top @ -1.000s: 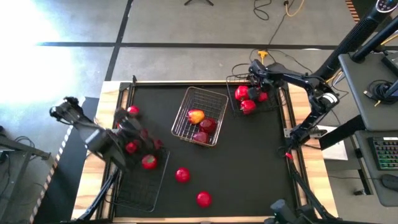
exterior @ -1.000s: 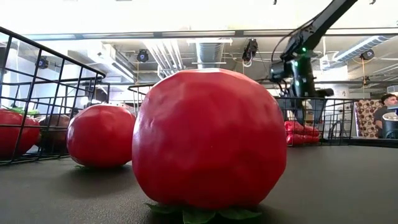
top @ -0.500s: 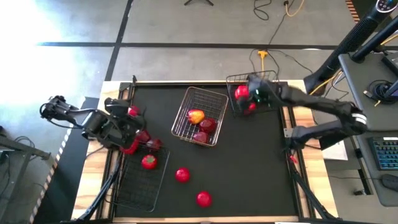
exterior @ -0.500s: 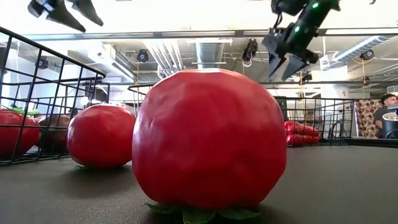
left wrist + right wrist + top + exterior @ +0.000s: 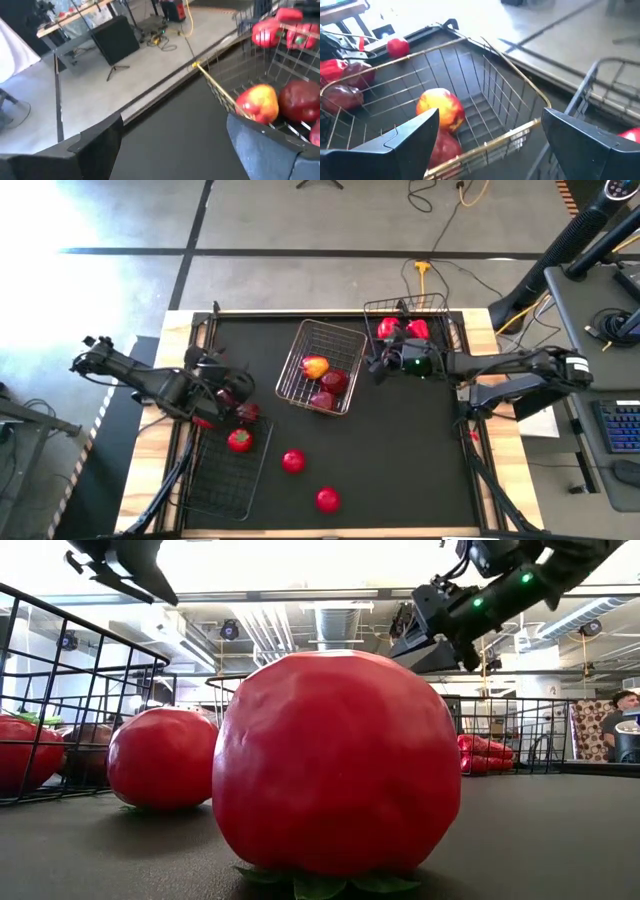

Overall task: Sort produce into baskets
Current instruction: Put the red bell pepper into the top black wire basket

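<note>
High view: right hand (image 5: 379, 366) released, empty, just beside silvery basket (image 5: 345, 338) holding yellow-red apple (image 5: 315, 367).

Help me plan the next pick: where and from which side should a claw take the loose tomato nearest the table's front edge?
Take the tomato from straight above, across its round middle. It sits stem-down on the mat, apart from the other loose tomato, so nothing crowds either side.

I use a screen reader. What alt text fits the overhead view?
Three wire baskets on a black table: the silver basket in the middle holds apples, the black basket at the far right holds peppers. The right gripper hangs between them, the left gripper behind the near-left basket; two tomatoes lie loose.
</note>
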Robot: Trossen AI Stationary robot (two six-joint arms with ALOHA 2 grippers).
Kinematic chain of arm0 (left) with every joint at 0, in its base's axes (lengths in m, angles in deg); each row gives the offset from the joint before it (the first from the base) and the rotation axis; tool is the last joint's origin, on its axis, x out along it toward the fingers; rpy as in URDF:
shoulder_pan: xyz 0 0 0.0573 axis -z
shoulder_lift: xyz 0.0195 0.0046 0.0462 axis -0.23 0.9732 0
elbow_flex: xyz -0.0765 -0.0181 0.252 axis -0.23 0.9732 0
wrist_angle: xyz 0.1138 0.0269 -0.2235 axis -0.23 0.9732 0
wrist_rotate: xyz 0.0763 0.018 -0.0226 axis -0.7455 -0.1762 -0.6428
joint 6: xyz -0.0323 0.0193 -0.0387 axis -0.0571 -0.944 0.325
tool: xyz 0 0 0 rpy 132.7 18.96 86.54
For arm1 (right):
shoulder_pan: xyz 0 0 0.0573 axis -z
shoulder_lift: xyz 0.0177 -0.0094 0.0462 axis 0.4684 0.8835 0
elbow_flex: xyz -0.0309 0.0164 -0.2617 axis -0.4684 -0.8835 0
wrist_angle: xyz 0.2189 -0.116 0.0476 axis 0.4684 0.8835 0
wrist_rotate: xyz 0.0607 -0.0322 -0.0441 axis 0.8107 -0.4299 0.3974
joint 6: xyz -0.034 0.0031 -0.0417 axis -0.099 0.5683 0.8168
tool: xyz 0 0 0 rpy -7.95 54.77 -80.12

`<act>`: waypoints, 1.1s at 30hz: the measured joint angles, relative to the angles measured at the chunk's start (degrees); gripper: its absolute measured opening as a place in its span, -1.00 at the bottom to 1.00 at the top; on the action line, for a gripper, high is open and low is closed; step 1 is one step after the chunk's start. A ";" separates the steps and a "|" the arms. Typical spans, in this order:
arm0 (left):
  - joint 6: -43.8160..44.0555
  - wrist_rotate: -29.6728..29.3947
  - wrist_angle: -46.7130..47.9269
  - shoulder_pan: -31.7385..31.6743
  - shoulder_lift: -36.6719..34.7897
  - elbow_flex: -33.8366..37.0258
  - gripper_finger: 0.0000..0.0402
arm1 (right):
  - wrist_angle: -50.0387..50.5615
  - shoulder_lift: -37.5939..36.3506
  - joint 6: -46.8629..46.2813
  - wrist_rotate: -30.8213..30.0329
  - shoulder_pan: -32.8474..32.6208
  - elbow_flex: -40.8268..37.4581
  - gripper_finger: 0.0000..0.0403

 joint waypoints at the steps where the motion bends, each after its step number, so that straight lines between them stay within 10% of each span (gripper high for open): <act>1: 0.42 1.36 0.07 -0.27 0.46 0.00 0.68 | -2.52 0.67 1.30 0.13 -0.47 -0.73 0.70; 16: 0.61 43.34 12.66 -25.04 0.78 -7.05 0.68 | -35.42 19.05 17.29 4.10 -11.16 -5.62 0.70; 33: -12.61 67.37 14.65 -41.09 11.67 -4.01 0.68 | -40.65 26.40 23.53 4.21 -10.93 -0.75 0.70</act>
